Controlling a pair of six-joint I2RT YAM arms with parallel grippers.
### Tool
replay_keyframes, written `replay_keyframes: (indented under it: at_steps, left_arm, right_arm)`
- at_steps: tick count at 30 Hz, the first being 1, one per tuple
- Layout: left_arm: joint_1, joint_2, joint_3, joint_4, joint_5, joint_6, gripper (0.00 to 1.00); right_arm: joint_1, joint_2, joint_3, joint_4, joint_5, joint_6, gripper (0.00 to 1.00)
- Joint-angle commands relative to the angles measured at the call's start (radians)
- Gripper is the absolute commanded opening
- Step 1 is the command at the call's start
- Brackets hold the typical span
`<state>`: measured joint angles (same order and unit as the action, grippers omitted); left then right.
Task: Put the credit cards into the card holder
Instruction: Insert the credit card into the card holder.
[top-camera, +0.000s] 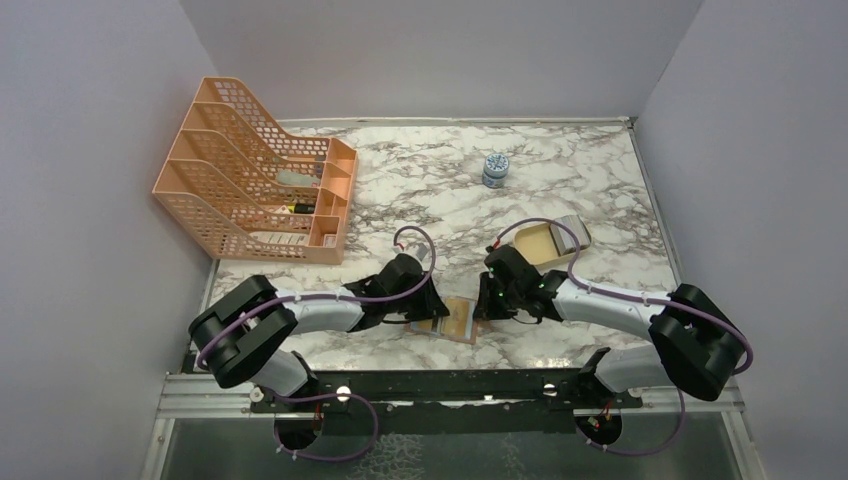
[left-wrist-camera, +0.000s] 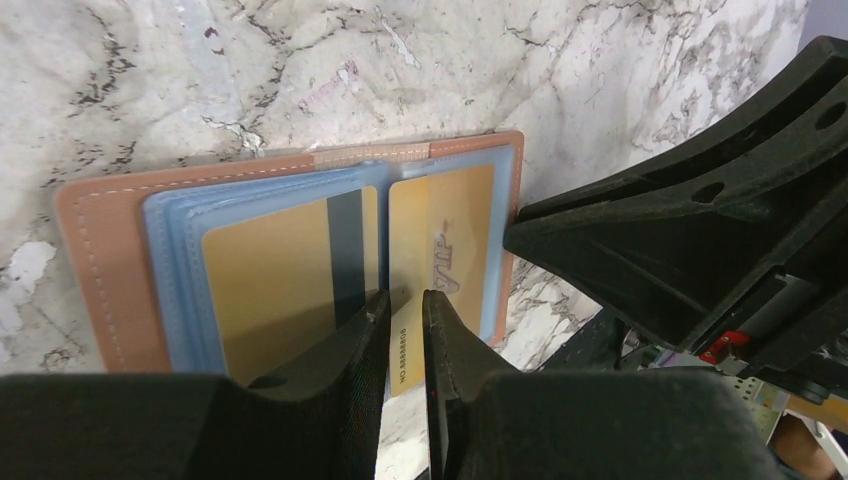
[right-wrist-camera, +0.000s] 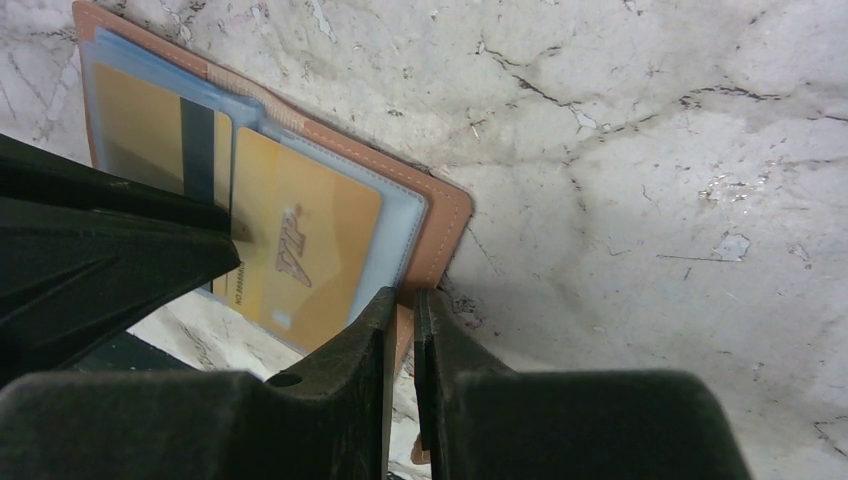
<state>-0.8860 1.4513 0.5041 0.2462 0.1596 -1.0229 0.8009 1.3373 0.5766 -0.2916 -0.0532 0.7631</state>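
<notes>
Nearly closed, the left tool (left-wrist-camera: 405, 300) pinches the gold card (left-wrist-camera: 445, 235); the right tool (right-wrist-camera: 402, 300) nips the card holder (left-wrist-camera: 100, 270) at its three o'clock, six o'clock on the table (top-camera: 420, 170). A skewed push could buckle the card.

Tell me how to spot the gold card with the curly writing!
Look at the near edge of the marble table, where the tan card holder lies open. The gold card sits in its right page. Its neighbour, the striped card, shows a black band; this one shows curly writing.
</notes>
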Motion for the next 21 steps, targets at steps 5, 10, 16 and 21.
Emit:
replay_keyframes:
  at_steps: [5,10,16,21]
  left_arm:
    - [-0.025,0.041,0.03,0.038,-0.025,0.012,0.21]
    - [-0.031,0.058,0.037,0.071,-0.01,0.012,0.21]
    - [-0.039,0.053,0.046,0.094,-0.013,0.018,0.21]
    - [-0.038,0.03,0.038,0.105,-0.024,0.021,0.23]
  right_arm:
    - [0.013,0.016,-0.021,0.061,0.026,0.01,0.13]
    - [0.014,0.021,-0.007,0.062,0.049,-0.003,0.13]
    - [0.014,0.035,0.013,0.054,0.087,-0.03,0.14]
    - [0.014,0.034,0.042,0.028,0.136,-0.057,0.15]
